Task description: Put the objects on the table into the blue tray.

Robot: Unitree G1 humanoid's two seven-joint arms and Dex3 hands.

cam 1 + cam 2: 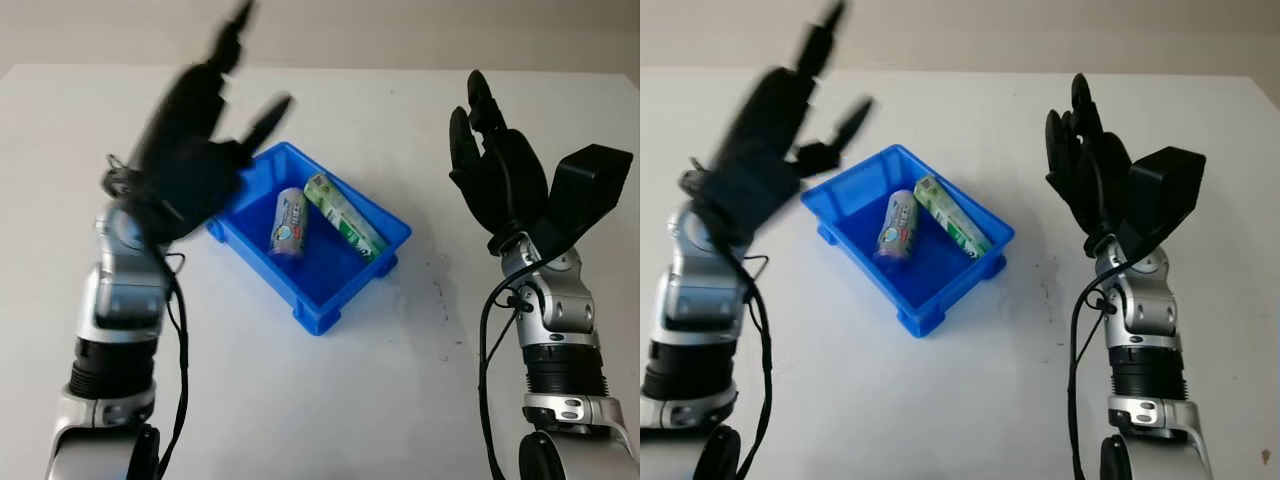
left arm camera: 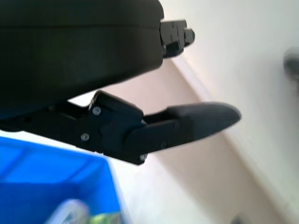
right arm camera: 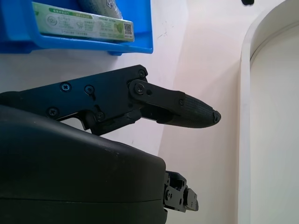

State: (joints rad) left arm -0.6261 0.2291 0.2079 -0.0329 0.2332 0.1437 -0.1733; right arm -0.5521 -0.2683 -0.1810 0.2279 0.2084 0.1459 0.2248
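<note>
White tabletop (image 1: 330, 400) is carrying everything, and both black three-finger hands are hovering above it with their arms rising from the near edge. Raised on the left side, the left hand (image 1: 195, 140) is open and holding nothing, its fingertips pointing toward the far edge, just beside the tray's left corner. Over the right side, the right hand (image 1: 1090, 170) is likewise open and holding nothing, palm turned inward toward the tray, well apart from it.

One blue rectangular plastic tray (image 1: 335, 300) is sitting near the middle of the tabletop, turned diagonally to the edges. Two things are lying inside it, side by side: one long green-and-white printed carton (image 1: 342, 217) along the tray's far-right wall, and one small silvery cylindrical can with a printed label (image 1: 288, 222) just beside it on the floor of the tray.
</note>
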